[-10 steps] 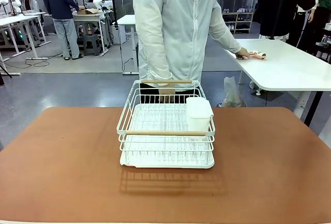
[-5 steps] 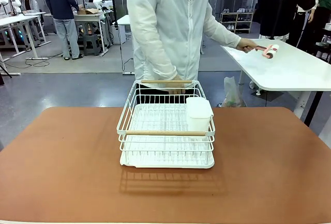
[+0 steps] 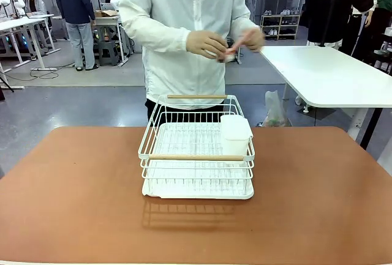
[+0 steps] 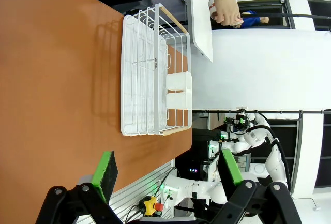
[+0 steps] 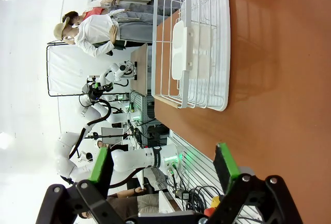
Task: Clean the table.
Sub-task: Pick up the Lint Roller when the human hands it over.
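Two grippers: left gripper [image 4: 168, 168] and right gripper [image 5: 161, 163], jaws apart, empty.
Table: smooth reddish-brown table top [image 3: 73, 185], beyond both jaws.
Rack: white wire dish rack [image 3: 196, 157] on it, ahead of the jaws.

White wire dish rack [image 3: 196, 157], holding a white tub [image 3: 235, 131] at its right side. Beyond it, plastic bag [image 3: 274, 111] sitting on the floor [image 3: 73, 106] beside a white table [image 3: 334, 78].
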Controlling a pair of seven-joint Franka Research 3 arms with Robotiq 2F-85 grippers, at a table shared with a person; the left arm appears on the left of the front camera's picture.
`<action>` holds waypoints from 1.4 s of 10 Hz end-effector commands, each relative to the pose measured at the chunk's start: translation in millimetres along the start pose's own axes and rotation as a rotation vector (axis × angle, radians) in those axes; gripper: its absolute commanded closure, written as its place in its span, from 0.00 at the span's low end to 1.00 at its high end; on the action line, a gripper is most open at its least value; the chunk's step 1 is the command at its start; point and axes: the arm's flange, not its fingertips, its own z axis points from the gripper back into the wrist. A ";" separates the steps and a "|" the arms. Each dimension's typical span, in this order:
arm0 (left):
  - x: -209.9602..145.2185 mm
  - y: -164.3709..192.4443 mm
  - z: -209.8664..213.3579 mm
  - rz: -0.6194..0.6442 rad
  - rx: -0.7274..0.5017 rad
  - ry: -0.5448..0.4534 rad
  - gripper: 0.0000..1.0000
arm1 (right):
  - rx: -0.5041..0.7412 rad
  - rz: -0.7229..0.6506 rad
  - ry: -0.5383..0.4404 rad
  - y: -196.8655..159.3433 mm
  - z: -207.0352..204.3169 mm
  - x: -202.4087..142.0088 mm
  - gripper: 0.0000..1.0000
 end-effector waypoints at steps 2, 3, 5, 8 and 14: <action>-2.2 0.9 3.0 -0.010 -0.009 0.007 0.00 | 0.010 0.004 0.004 0.3 -0.1 -1.1 0.00; -2.2 0.9 3.0 -0.010 -0.009 0.007 0.00 | 0.010 0.004 0.004 0.3 -0.1 -1.1 0.00; -2.2 0.9 3.0 -0.010 -0.009 0.007 0.00 | 0.010 0.004 0.004 0.3 -0.1 -1.1 0.00; -2.2 0.9 3.0 -0.010 -0.009 0.007 0.00 | 0.010 0.004 0.004 0.3 -0.1 -1.1 0.00; -2.2 0.9 3.0 -0.010 -0.009 0.007 0.00 | 0.010 0.004 0.004 0.3 -0.1 -1.1 0.00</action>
